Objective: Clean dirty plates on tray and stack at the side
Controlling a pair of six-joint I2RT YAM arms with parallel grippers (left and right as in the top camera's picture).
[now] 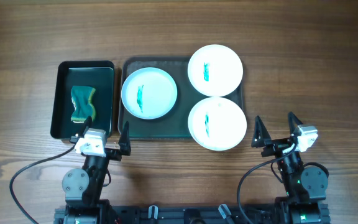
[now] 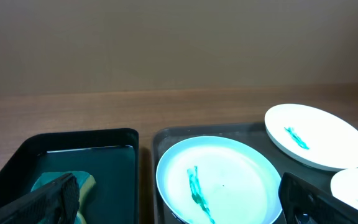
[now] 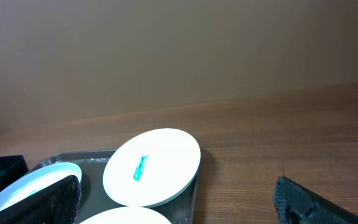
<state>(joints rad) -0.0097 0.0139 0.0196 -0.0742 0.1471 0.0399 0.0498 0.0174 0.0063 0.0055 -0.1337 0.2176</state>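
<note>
Both grippers sit lowest in the overhead view. The left gripper (image 1: 106,132) is at lower left and the right gripper (image 1: 275,127) at lower right. Each has its fingers spread wide and holds nothing.

Above them, at the centre of the frame, a dark green tray (image 1: 166,129) carries three white plates. The left plate (image 1: 149,93) lies fully inside it. The upper right plate (image 1: 214,70) overhangs the top rim, and the lower right plate (image 1: 217,124) overhangs the right and lower edges. Each plate has a teal smear at its centre.

Just left of the tray is a smaller dark bin (image 1: 61,99) holding a green and yellow sponge (image 1: 83,104).

No plate looks cleaned or stacked on the wooden table (image 1: 291,37), so the task appears to be at its start. The next move likely calls for the right gripper to reach out and close its fingers.

In the left wrist view a dark finger hides most of the sponge, and the lower right plate is cut off at the frame corner. The plates cover the tray's right rim.
</note>
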